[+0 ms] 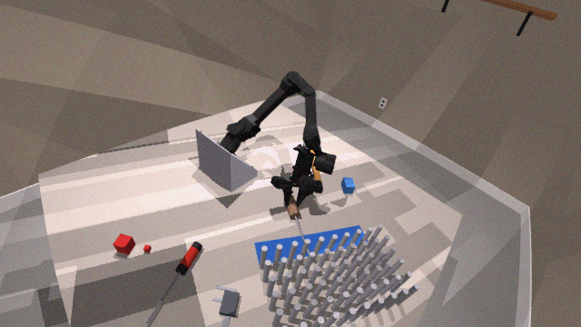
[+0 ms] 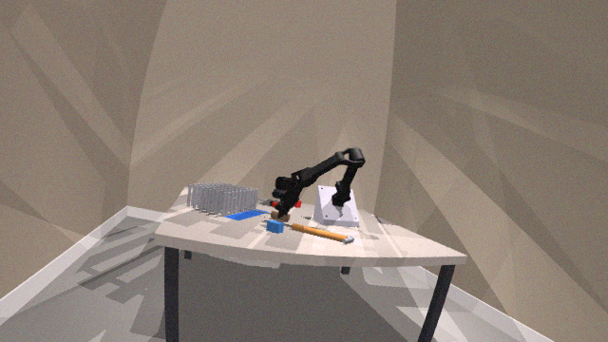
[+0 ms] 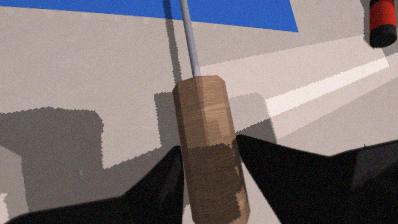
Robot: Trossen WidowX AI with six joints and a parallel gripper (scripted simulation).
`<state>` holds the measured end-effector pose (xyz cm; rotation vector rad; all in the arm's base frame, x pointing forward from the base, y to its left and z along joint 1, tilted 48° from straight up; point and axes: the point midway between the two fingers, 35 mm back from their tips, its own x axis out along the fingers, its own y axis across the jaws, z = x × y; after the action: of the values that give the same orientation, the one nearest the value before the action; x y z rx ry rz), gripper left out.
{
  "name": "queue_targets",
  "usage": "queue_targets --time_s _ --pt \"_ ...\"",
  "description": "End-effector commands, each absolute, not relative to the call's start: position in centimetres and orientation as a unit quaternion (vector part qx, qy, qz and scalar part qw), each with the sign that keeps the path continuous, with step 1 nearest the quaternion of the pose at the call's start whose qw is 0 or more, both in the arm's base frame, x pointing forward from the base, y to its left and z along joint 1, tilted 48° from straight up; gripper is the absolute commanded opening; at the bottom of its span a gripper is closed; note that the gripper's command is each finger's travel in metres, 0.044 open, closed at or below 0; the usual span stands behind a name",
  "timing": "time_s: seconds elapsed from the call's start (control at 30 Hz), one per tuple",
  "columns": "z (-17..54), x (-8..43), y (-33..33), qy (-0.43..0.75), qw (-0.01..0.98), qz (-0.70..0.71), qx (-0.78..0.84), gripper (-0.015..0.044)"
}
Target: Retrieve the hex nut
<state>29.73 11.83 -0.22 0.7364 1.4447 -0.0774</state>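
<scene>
My gripper (image 1: 293, 204) (image 2: 281, 214) (image 3: 208, 146) is shut on the wooden handle (image 1: 294, 212) (image 3: 204, 110) of a tool with a thin metal shaft (image 1: 300, 227) (image 3: 189, 37). The handle is low over the table in front of the blue taped strip (image 1: 272, 244) (image 2: 247, 216) (image 3: 240, 12). The shaft reaches over the strip towards the front row of standing metal spacers (image 1: 270, 287) (image 2: 223, 199); its far end is hidden in the top view and out of the wrist view. The spacers I can make out stand upright. The hex nut cannot be made out.
A red-and-black screwdriver (image 1: 189, 259) (image 3: 382, 15) lies left of the field, near a dark grey block with prongs (image 1: 229, 302). Two red cubes (image 1: 123, 244) (image 1: 147, 249) are further left. A blue block (image 1: 348, 185) (image 2: 275, 226) and an orange-handled hammer (image 2: 318, 232) lie near the arm.
</scene>
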Motion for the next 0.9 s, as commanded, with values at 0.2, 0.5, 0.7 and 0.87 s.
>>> queue_targets --time_s 0.2,0.5,0.7,0.87 --pt "-0.1 29.0 11.9 0.647 0.687 -0.04 0.329 0.0" --pt "0.1 28.5 12.1 0.647 0.687 -0.04 0.329 0.0" --pt "0.3 28.1 12.2 0.647 0.687 -0.04 0.329 0.0" --pt "0.4 27.9 12.3 0.647 0.687 -0.04 0.329 0.0"
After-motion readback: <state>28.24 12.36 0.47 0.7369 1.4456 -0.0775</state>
